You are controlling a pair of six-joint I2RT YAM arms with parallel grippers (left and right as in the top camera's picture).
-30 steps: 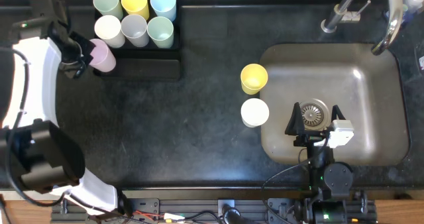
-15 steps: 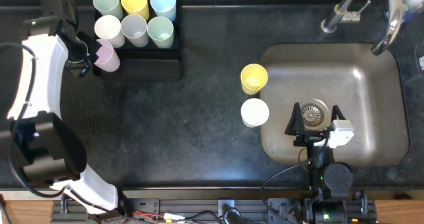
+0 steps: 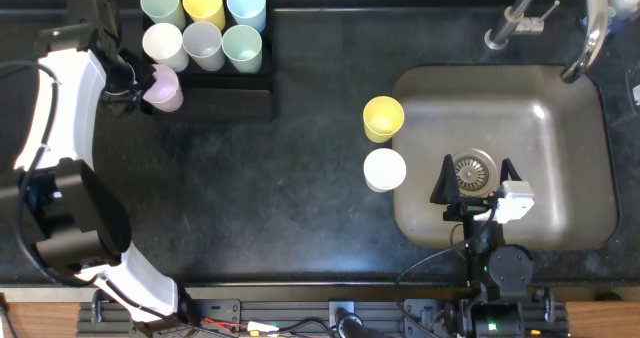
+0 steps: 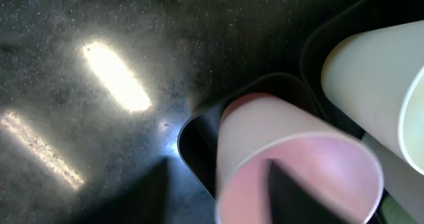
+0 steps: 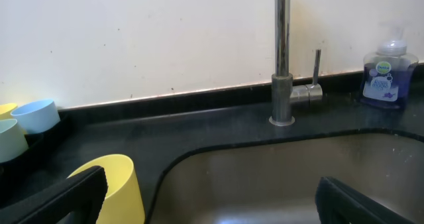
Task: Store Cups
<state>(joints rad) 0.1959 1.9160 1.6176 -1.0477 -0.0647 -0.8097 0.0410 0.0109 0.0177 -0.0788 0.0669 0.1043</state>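
My left jaws are letting go of the pink cup's rim, one inside; it seems light, thin, slippery.

A kitchen: steel sink (image 3: 560, 88), tap (image 5: 283, 58) (soap bottle (image 5: 388, 73) beside it) and dark stone worktop (image 3: 300, 198)

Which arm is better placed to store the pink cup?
Left. The left hand is letting go of the pink cup in a front slot of the rack; the right hand is open over the sink.
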